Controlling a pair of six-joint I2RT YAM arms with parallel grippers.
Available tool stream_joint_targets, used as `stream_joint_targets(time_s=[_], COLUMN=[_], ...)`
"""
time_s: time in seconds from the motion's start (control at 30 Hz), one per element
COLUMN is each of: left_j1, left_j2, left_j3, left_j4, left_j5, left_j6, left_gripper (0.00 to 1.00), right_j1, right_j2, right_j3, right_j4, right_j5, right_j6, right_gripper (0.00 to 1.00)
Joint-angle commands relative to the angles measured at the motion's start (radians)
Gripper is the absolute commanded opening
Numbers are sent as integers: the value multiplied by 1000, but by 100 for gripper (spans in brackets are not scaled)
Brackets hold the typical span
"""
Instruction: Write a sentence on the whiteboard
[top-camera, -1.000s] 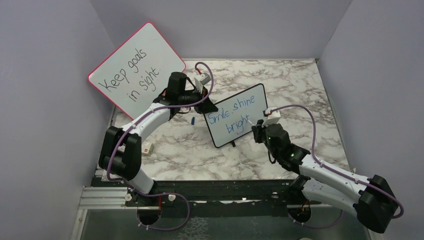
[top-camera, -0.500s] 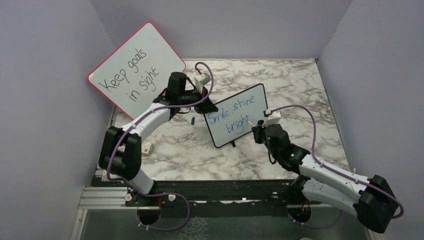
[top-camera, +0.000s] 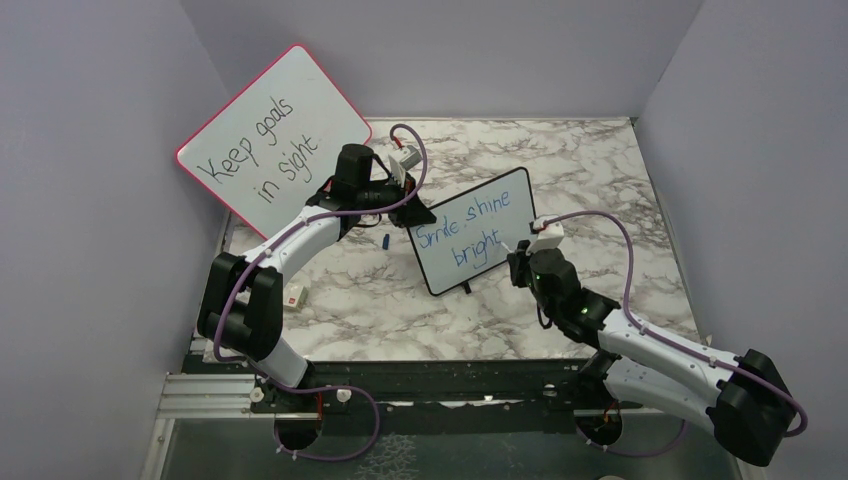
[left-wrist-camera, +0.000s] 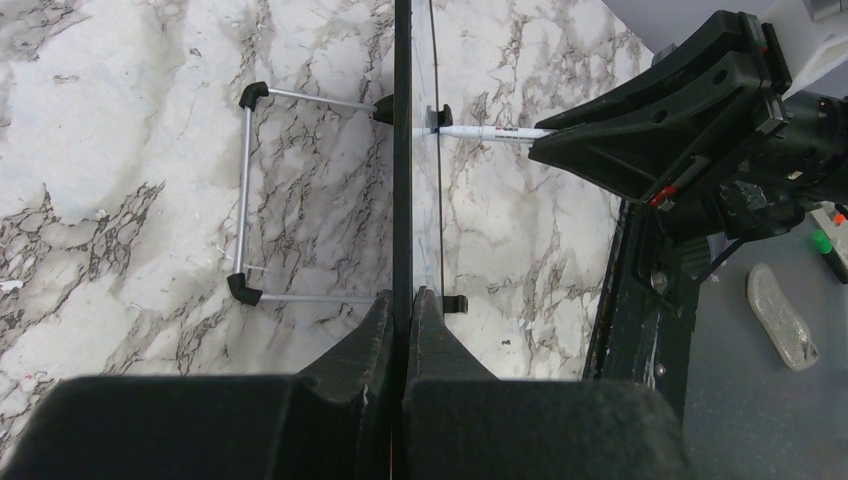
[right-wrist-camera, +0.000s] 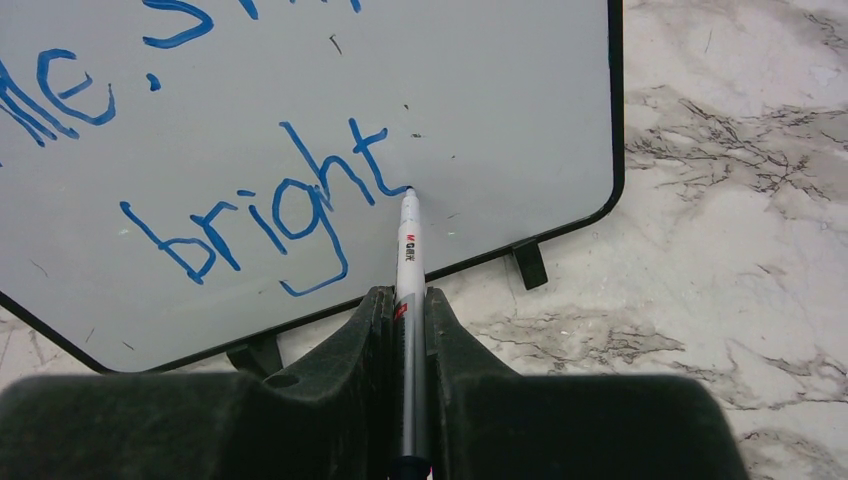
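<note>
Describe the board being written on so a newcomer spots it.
On the marble table, look near the middle for the small standing whiteboard. Unlike the larger red-framed board at back left, it has a black frame and blue writing.

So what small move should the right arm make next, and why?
Probably dab a full stop there and lift off. The marker, pinched in the right gripper, has its tip at the whiteboard just by the foot of the final t of "bright", so the word looks finished. The left gripper clamps the board's edge, steadying it.
</note>
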Motion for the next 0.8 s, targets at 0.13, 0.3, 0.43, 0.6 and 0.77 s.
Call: stream_joint_targets(time_s=[0.13, 0.3, 0.43, 0.6, 0.77], left_j1=[-6, -6, -6, -6, -6], left_j2=[21, 22, 22, 23, 24], left_j3=[1, 2, 4, 4, 7], left_j4=[-40, -41, -40, -40, -41], left_j5=[-66, -67, -67, -64, -62], left_j6=[76, 75, 74, 73, 73], left_gripper=[0, 0, 0, 0, 0], right_j1=[-7, -7, -14, -19, -26], right_j2=[-82, -85, -64, -47, -26], right_j3=[-29, -35, -34, -35, -34], right_j4=[19, 6, 28, 48, 84], right_j5=[60, 85, 75, 58, 33], right_j6=[8, 21, 22, 17, 9], right_gripper=[1, 1, 1, 1, 1])
